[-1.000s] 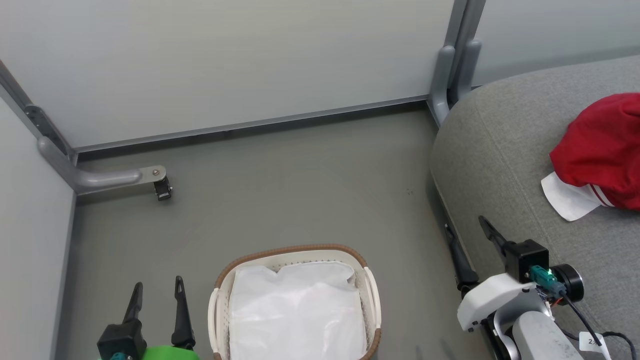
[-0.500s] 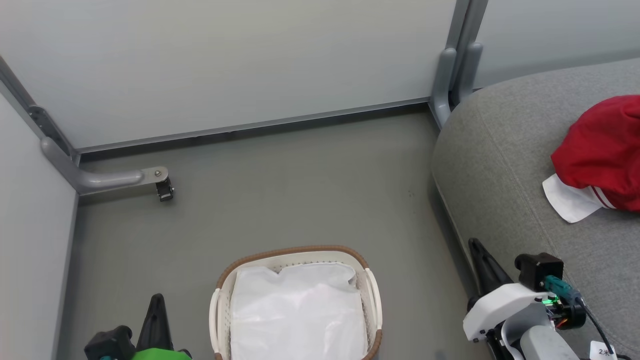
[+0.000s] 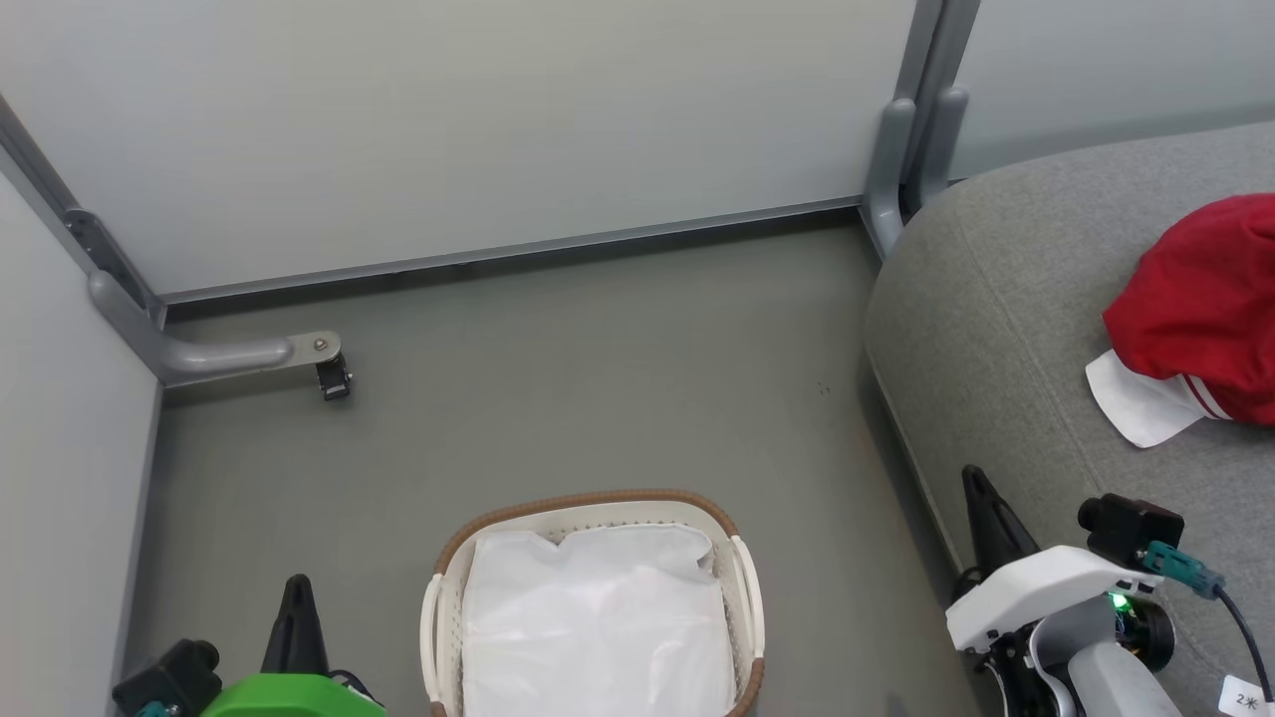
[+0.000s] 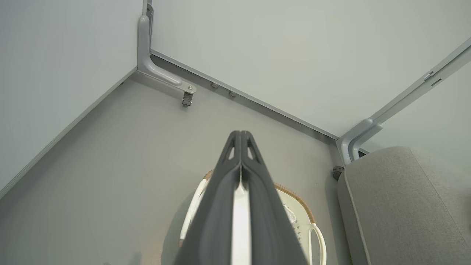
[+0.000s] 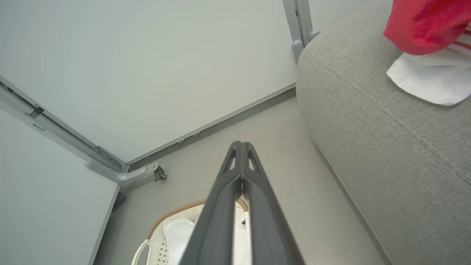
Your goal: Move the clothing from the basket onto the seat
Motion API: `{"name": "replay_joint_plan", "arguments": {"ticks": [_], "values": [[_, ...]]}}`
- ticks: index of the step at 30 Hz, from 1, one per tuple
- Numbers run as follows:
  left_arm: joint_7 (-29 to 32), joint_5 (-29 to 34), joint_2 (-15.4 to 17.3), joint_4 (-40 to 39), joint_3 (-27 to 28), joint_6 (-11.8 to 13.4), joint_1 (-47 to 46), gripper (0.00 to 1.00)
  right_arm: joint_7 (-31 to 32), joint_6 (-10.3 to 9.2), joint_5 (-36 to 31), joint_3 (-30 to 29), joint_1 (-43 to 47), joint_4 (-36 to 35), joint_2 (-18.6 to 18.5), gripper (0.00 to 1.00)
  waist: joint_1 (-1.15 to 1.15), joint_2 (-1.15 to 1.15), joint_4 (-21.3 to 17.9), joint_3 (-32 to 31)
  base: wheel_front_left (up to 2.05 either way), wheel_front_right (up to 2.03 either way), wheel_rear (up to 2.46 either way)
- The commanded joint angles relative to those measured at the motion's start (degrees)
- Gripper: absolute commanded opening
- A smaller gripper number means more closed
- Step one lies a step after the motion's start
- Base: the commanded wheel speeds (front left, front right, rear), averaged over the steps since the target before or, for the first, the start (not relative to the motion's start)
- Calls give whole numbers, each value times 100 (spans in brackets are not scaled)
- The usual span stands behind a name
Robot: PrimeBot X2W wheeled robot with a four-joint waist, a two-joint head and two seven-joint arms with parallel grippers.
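left gripper (image 4: 241,135) and right gripper (image 5: 241,145) sit pinched together (empty); a stray swing could drag the clothing (image 3: 1200,299) off the seat (image 3: 996,329)

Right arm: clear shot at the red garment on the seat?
Probably yes. The right tool, shut, hangs at the edge of the seat, and nothing stands between it and the red garment lying on top. It would need to open first.

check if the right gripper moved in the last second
Yes. The right gripper has drawn back toward the view's bottom edge and rightwards against the seat edge, and its jaws have shut.
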Motion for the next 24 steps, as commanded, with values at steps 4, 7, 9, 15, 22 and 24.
{"name": "replay_joint_plan", "arguments": {"ticks": [4, 7, 9, 15, 22, 24], "values": [[113, -513, 21, -102, 81, -72, -228, 0, 127, -2, 527, -91, 6, -174, -19, 0, 0, 0, 13, -5, 0, 0, 0], [175, -749, 23, -114, 106, -98, -261, 0, 191, -2, 778, -129, 20, -214, -21, 0, 0, 0, 22, -8, 0, 0, 0], [217, -915, 24, -122, 122, -115, -284, 0, 232, -2, 949, -155, 31, -240, -22, 0, 0, 0, 27, -10, 0, 0, 0], [339, -1377, 26, -145, 169, -161, -339, 0, 355, -2, 1437, -227, 63, -318, -25, 0, 0, 0, 45, -16, 0, 0, 0], [473, -1900, 29, -170, 229, -215, -410, 0, 493, -3, 1978, -311, 97, -403, -28, 0, 0, 0, 65, -24, 0, 0, 0], [510, -2035, 30, -176, 244, -227, -426, 0, 529, -3, 2122, -333, 106, -425, -29, 0, 0, 0, 71, -26, 0, 0, 0]]}}
